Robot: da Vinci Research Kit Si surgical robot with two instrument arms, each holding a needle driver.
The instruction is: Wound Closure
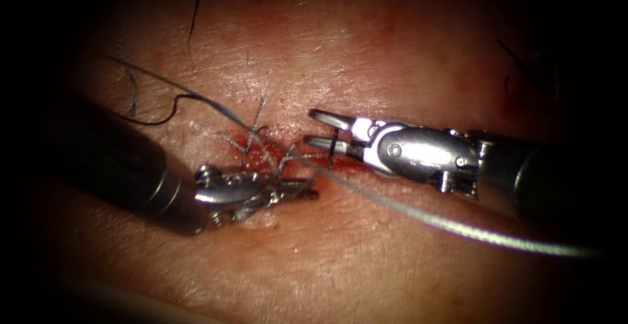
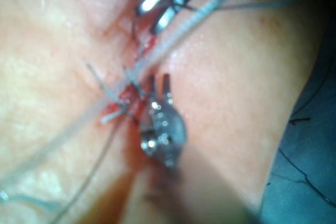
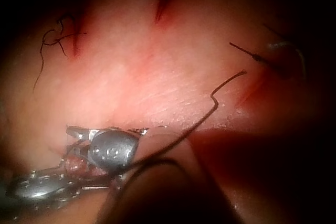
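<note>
Your right tool (image 1: pixel 322 129) has its jaws apart, with the thread (image 1: pixel 458 227) apparently passing between them ungripped. Your left tool (image 1: pixel 297 190) lies at the cut (image 1: pixel 275 154), jaws slightly apart near the knot; I can't make out the needle. A tug here could tear the tissue (image 1: pixel 366 55) edge.

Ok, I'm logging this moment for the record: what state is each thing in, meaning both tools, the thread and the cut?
Right tool: fingers open, holding nothing, just right of the cut.
Left tool: tip down at the cut; what it holds cannot be told.
Thread: curving loosely over the cut from the upper left toward the lower right.
Cut: stitched across, with red fluid along it.
</note>
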